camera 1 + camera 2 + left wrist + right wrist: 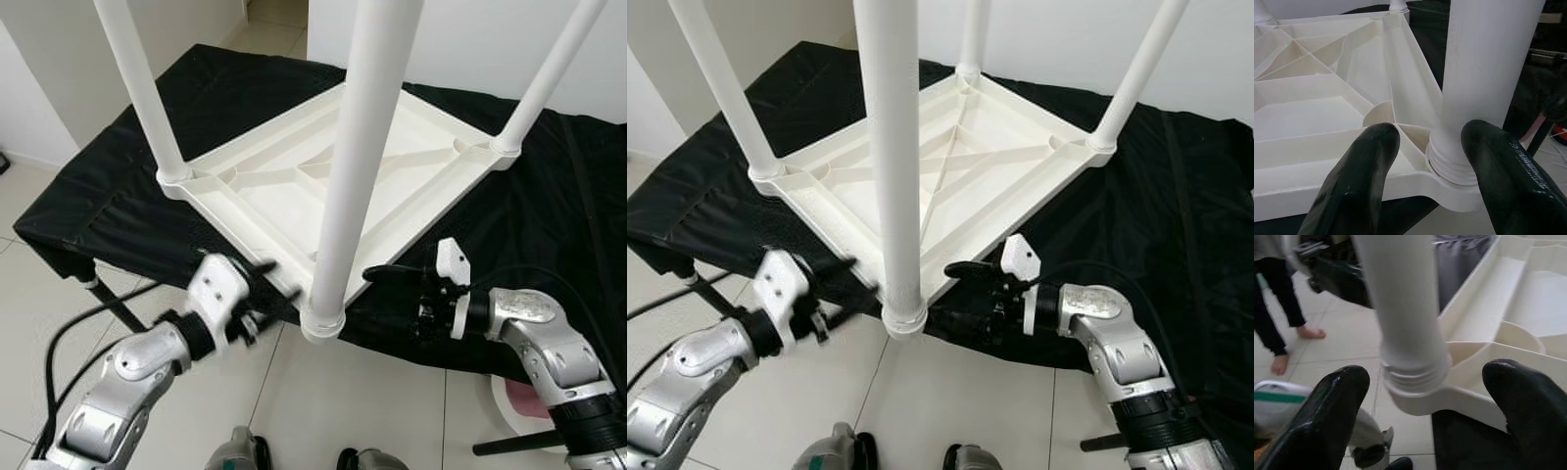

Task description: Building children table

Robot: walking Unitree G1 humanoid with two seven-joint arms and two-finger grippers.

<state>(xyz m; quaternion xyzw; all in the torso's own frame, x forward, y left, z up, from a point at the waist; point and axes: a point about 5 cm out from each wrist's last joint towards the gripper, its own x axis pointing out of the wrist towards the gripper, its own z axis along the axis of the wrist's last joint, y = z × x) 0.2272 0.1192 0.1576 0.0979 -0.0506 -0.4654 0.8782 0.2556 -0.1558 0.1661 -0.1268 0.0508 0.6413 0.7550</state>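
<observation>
You see smooth white plastic, semi-matt: tabletop (284, 186) & legs (355, 147). Black cloth (127, 186) under it, creased, slight sheen. Floor tiles (323, 411) glossy. Gripper fingers (1361, 171): glossy black; arms w/ brushed silver metal.

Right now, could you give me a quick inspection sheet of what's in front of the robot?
Surface: black cloth over a low stand.
Job's things: white table top upside down; four legs up, the near leg at the overhanging corner.
Clutter: white tub with something pink in it, on the floor at the right.
Claws: left claw and right claw open, either side of the near leg's base.
Cables: black cable by the left arm.
Surroundings: pale floor tiles; a person's bare feet.
</observation>
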